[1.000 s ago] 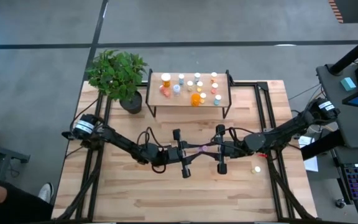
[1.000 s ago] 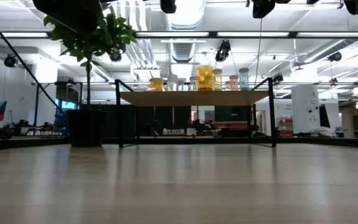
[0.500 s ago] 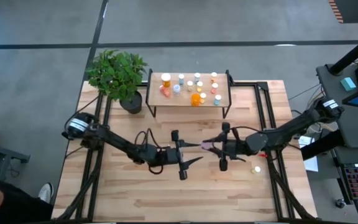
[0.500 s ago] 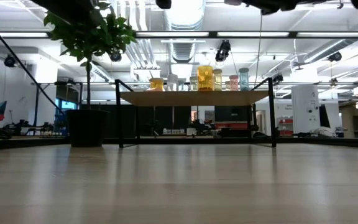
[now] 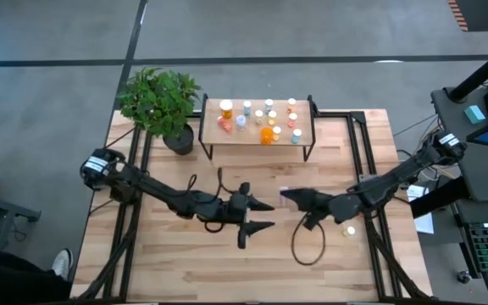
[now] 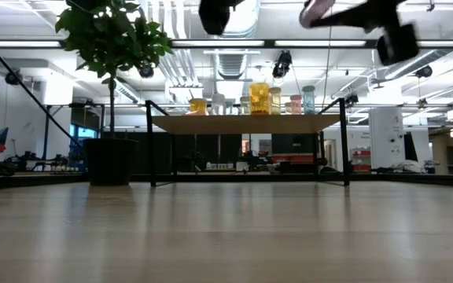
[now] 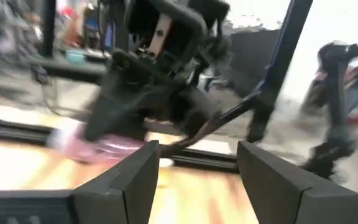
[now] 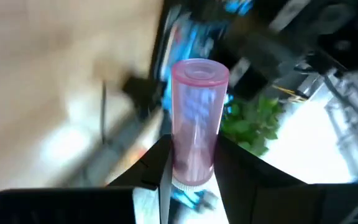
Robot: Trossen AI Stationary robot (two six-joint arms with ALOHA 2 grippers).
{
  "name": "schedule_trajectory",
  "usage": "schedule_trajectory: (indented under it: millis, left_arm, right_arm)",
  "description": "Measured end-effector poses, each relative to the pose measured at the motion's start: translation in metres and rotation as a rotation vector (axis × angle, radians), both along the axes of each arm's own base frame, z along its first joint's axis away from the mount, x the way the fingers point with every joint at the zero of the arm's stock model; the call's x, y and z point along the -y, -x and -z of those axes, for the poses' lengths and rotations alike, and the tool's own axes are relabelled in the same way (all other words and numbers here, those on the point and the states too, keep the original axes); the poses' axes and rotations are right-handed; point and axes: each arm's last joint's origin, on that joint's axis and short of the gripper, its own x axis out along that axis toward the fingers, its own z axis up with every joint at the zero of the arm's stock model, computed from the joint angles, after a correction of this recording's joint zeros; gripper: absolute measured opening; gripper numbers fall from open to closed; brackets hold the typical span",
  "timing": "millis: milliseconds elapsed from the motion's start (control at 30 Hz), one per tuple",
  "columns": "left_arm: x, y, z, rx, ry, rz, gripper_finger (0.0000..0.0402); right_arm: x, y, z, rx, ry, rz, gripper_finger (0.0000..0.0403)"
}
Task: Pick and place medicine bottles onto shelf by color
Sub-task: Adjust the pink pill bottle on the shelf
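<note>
Wooden tabletop (image 5: 185, 263), lower centre of the high view: left gripper (image 5: 261, 216) with fingers spread, nothing between them. Just right of it, right gripper (image 5: 288, 197) pinches a pink bottle (image 8: 196, 121) by its capped end. One small bottle (image 5: 351, 230) lies on the table at lower right. Farther back, upper centre, the shelf (image 5: 302, 135) carries the remaining medicine bottles (image 5: 266, 135); potted plant (image 5: 159, 100) at upper left.

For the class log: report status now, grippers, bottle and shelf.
Left gripper jaws open, empty. Right gripper shut on pink bottle, above table. Shelf ahead, nothing between.
</note>
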Motion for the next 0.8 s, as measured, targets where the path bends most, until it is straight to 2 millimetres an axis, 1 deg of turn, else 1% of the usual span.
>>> schedule_trajectory:
  millis: [67,133,233,300,400,567,800]
  left_arm:
    - [-0.003,-0.002,0.003,-0.026,0.084,0.015,0.0199]
    - [-0.007,-0.004,0.01,-0.089,0.123,-0.003,0.0199]
    - [-0.013,-0.004,0.018,-0.157,0.146,-0.103,0.0199]
    - [-0.016,-0.004,0.019,-0.162,0.158,-0.177,0.0199]
    - [-0.02,-0.005,0.021,-0.174,0.133,-0.203,0.0199]
    - [-0.023,-0.005,0.022,-0.188,0.122,-0.215,0.0199]
    - [-0.024,-0.008,0.026,-0.19,0.126,-0.219,0.0199]
  right_arm:
    - [-0.002,-0.007,0.004,-0.044,0.173,0.049,0.009]
    - [-0.007,-0.013,0.009,-0.077,0.313,0.088,0.0087]
    - [-0.015,-0.023,0.017,-0.11,0.482,0.115,0.0083]
    - [-0.021,-0.029,0.023,-0.112,0.548,0.113,0.0084]
    - [-0.028,-0.036,0.032,-0.109,0.585,0.099,0.0087]
    - [-0.031,-0.042,0.04,-0.122,0.602,0.096,0.0085]
    - [-0.035,-0.048,0.032,-0.099,0.587,0.103,0.0088]
